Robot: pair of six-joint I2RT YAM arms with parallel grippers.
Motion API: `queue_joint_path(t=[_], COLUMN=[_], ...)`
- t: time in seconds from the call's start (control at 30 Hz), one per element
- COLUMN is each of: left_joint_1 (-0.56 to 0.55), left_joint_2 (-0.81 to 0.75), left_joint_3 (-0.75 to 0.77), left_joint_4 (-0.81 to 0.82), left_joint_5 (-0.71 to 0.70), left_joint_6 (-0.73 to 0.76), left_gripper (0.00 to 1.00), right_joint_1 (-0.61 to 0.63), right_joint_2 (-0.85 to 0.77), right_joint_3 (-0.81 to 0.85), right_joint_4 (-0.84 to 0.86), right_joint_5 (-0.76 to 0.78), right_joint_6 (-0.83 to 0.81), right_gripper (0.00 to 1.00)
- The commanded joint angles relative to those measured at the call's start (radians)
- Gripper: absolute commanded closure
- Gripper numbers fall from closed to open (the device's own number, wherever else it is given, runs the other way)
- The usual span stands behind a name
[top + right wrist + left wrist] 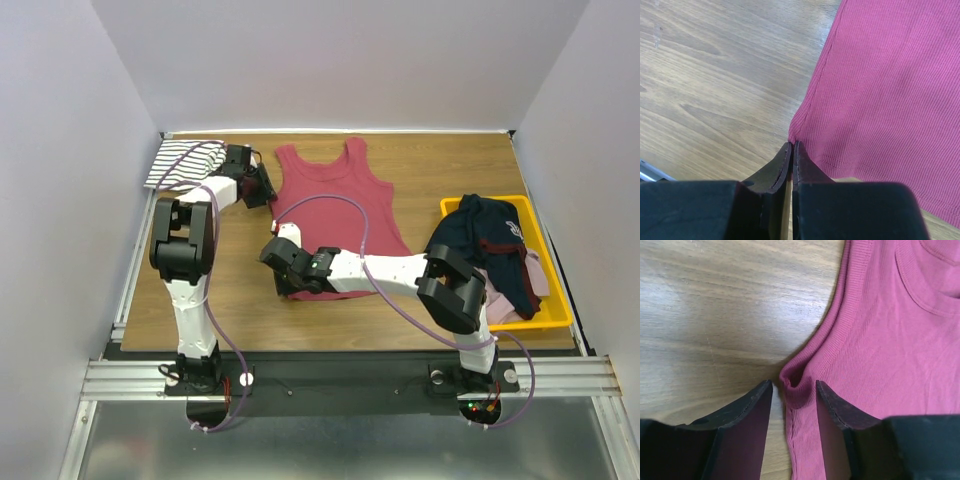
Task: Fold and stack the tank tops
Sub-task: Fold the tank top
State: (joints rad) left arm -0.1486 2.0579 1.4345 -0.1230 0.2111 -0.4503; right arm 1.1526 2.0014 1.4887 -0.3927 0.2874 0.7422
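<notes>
1. The red tank top (pixel 340 205) is being shown spread flat at the centre of the wooden desk (pixel 330 325) in the overhead view, with its straps toward the top of the frame.
2. Its lower-left corner is being pinched by the right fingers (pixel 791 150), which are pressed tightly together on the hem edge. In the right wrist view the ribbed cloth is being drawn to a small point at their tips.
3. The left side edge of the same top, just under the armhole, is being straddled by the left fingers (pixel 265 192), which are being held partly apart and are not clamped on anything.
4. In the left wrist view a small bunched fold of the red cloth is being framed between those two fingers. The finger at the right of the frame is lying over the cloth, and a sliver of bare wood is being left visible beside the finger at the left.
5. The striped tank top (pixel 185 163) is being shown as a folded bundle at the upper left corner of the desk, just beside the left arm's wrist.
6. A yellow bin (pixel 557 300) at the right edge of the desk is being overhung by dark garments (pixel 485 235) draped across its rim, with a pale pink piece beneath them.
</notes>
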Motion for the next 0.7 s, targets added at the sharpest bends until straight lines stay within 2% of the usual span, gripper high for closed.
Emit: queue_joint_path(t=[0.0,0.07,0.23,0.67], left_joint_1=[0.006,0.006,0.006,0.003], left_joint_2=[-0.107,-0.122,-0.127,-0.084], left_joint_3=[-0.035,-0.046,-0.072,-0.054], left_joint_4=[0.046,0.051,0.051,0.019], left_joint_5=[-0.003,-0.001,-0.009,-0.049], left_joint_6=[0.001,-0.002,-0.011,-0.016], left_gripper=[0.47,0.48,0.56,0.62], right_joint_1=[-0.001,-0.001,-0.001,-0.001], right_joint_2=[-0.023,-0.023,-0.027,-0.035], right_joint_3=[0.016,0.015,0.013,0.013], right_joint_4=[0.014,0.014,0.014,0.014], right_joint_5=[-0.004,-0.004,-0.001,0.001], right_joint_6=[0.014,0.016,0.016,0.014], right_gripper=[0.99,1.0,1.0,1.0])
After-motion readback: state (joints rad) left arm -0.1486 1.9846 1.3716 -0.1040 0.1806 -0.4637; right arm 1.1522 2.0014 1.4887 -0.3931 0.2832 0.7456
